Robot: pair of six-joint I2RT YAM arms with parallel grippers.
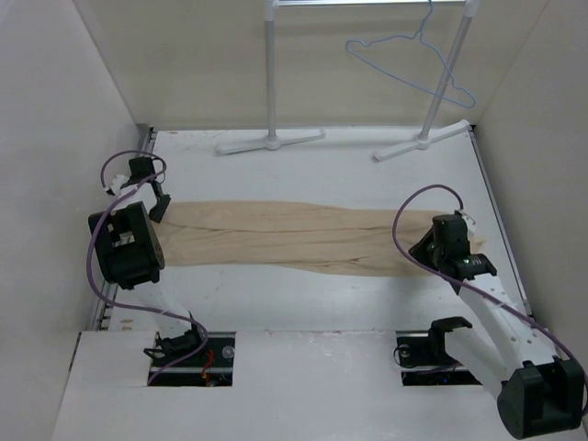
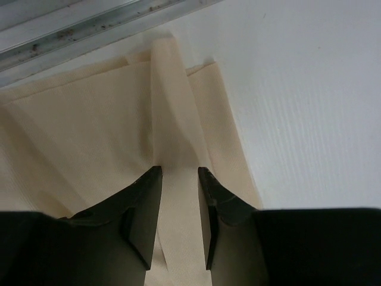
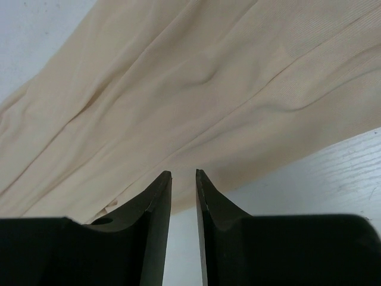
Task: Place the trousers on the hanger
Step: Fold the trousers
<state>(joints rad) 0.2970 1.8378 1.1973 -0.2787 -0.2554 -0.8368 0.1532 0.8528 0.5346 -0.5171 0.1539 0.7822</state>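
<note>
Barely started: trousers (image 1: 294, 234) lie flat mid-frame, hanger (image 1: 409, 77) bare at upper right. Left gripper (image 2: 178, 173) is part open over a fold; right gripper (image 3: 183, 176) nearly closed, can't tell if it's gripping.

1. The left arm (image 1: 124, 243) reaches forward along the left side, its wrist bent down.
2. The left gripper (image 2: 178, 171) points down, its fingers apart around a fold of the trousers (image 2: 89, 119).
3. The right arm (image 1: 496, 308) leans forward, its wrist turned inward.
4. The right gripper (image 3: 183, 173) has its fingers nearly together, with only a thin slit between them.
</note>
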